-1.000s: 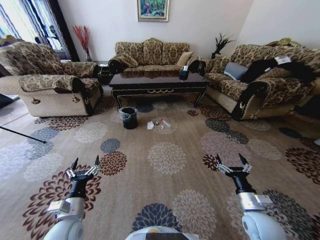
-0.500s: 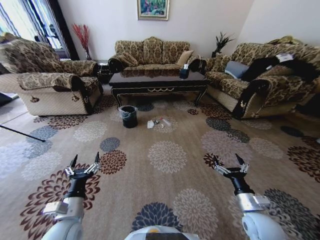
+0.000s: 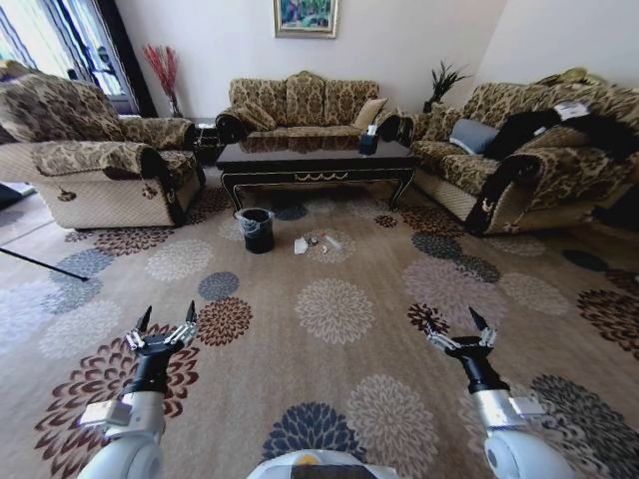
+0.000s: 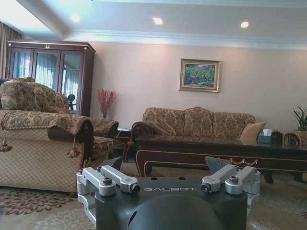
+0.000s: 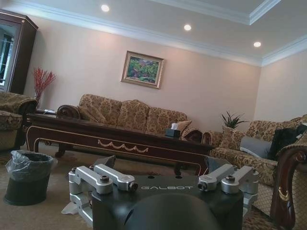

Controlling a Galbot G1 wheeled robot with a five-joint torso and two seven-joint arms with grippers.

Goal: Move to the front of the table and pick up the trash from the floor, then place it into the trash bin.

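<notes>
Now | left pincer (image 3: pixel 164 325) apart, well above floor (image 3: pixel 329 379) | right pincer (image 3: pixel 451 326) apart, alike

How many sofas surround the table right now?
3: patterned brown fabric sofa behind the glossy dark brown coffee table, matching armchair sofa at its left, another at its right.

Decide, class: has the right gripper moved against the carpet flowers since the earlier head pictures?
Yes. The right gripper has slid leftward, now by the dark medallion on the floor.
</notes>
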